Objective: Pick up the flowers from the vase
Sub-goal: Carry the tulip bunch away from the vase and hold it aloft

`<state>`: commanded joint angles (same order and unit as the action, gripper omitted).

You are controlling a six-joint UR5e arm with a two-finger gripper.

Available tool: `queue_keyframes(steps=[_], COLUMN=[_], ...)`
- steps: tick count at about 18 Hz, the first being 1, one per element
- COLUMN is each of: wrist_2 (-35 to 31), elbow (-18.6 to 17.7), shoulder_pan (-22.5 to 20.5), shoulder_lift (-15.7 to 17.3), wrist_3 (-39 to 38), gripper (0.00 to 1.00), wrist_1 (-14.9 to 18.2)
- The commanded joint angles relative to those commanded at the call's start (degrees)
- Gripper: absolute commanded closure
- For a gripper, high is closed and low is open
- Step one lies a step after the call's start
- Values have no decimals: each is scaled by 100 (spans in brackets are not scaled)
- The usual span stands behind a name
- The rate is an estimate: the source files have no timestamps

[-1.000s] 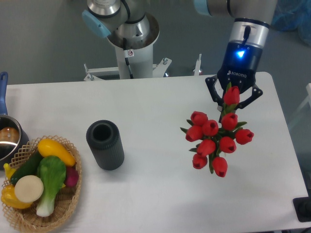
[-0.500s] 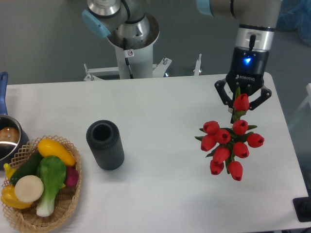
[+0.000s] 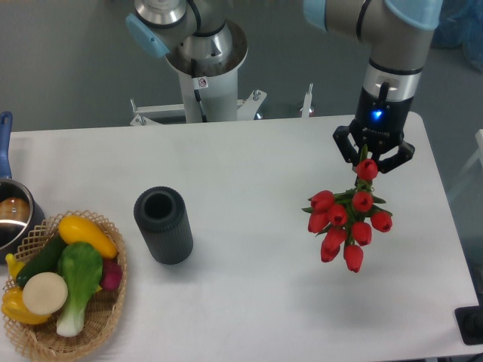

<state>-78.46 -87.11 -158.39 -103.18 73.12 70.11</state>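
The flowers (image 3: pixel 346 222) hang over the right side of the table (image 3: pixel 249 173), well apart from the vase (image 3: pixel 164 225). The bunch's long axis runs from the gripper (image 3: pixel 372 160) down and slightly left in the view, buds toward the table's near edge. The buds are red tulips with a few green leaves between them. The gripper's fingers are closed around the bunch's top end. The vase stands upright, dark and ribbed, its round mouth empty, beside a basket (image 3: pixel 106 317) of vegetables.
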Motion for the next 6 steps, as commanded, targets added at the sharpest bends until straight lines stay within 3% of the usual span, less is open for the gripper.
queue_keyframes(steps=[6], wrist_2=[-371], elbow=[71], shoulder_pan=[115], shoulder_lift=[-88], wrist_3=[115], gripper=[100], wrist_1=[160])
